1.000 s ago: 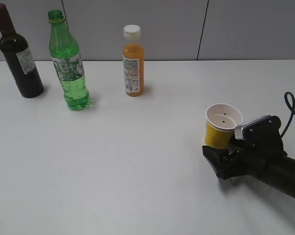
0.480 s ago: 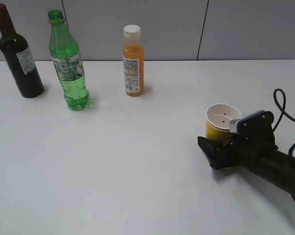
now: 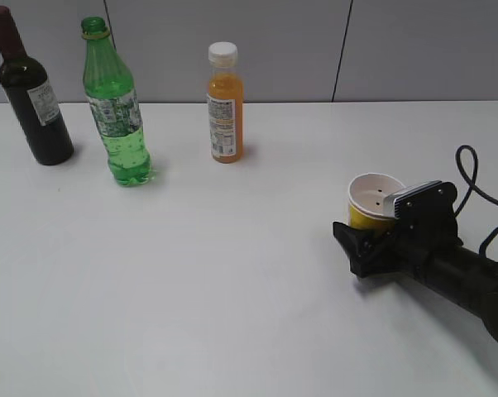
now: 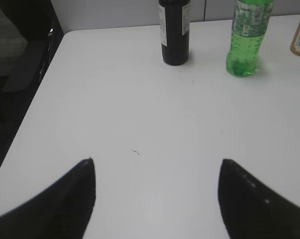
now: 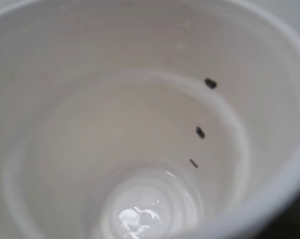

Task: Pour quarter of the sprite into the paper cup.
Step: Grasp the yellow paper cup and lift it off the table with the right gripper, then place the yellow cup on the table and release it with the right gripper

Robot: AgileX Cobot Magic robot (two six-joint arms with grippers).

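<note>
The sprite [image 3: 117,116] is a tall green bottle standing upright at the back left of the table; it also shows in the left wrist view [image 4: 246,42]. The yellow paper cup [image 3: 370,197] stands upright at the right. My right gripper [image 3: 358,225] is low on the table with its jaws around the cup: the near finger lies against the cup's front and the far finger is hidden behind it. The right wrist view is filled by the cup's white inside [image 5: 140,124], with dark specks. My left gripper [image 4: 157,164] is open and empty above bare table, well short of the sprite.
A dark wine bottle [image 3: 30,95] stands left of the sprite, close to it, and shows in the left wrist view [image 4: 174,35]. An orange white-capped bottle [image 3: 225,107] stands at the back middle. The table's left edge [image 4: 45,64] runs beside my left gripper.
My right gripper has slid left and forward along the table, so its jaws now reach round the paper cup. The cup and bottles have not moved.
</note>
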